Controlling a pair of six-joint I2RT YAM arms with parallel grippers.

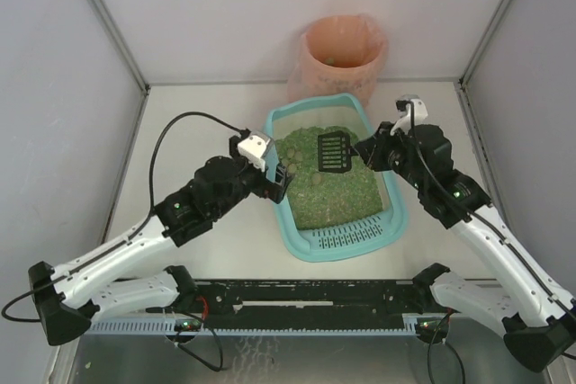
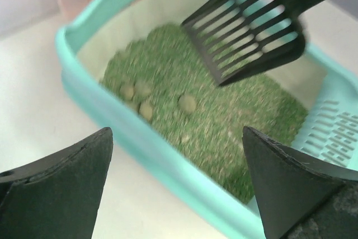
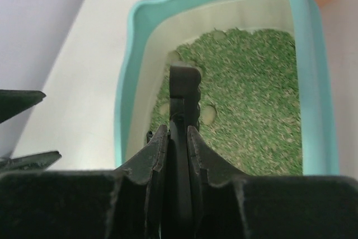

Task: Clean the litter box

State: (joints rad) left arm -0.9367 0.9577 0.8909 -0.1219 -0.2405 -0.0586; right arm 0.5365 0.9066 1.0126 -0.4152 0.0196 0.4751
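Right fingers point(image 3: 158, 155) tight on scoop point(image 1: 334, 152) above litter box point(image 1: 297, 247); left fingers point(image 2: 61, 188) wide, empty; pink-bagged bin point(image 1: 342, 56) behind.

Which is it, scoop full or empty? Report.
Empty: the scoop shows bare slots, and the clumps lie in the litter box.

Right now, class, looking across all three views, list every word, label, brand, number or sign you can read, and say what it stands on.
None: no text can be read in any view.
The litter box, black scoop, pink-bagged bin, left arm and right arm show no lettering.
The left wrist view is blurred, but no print shows there either.
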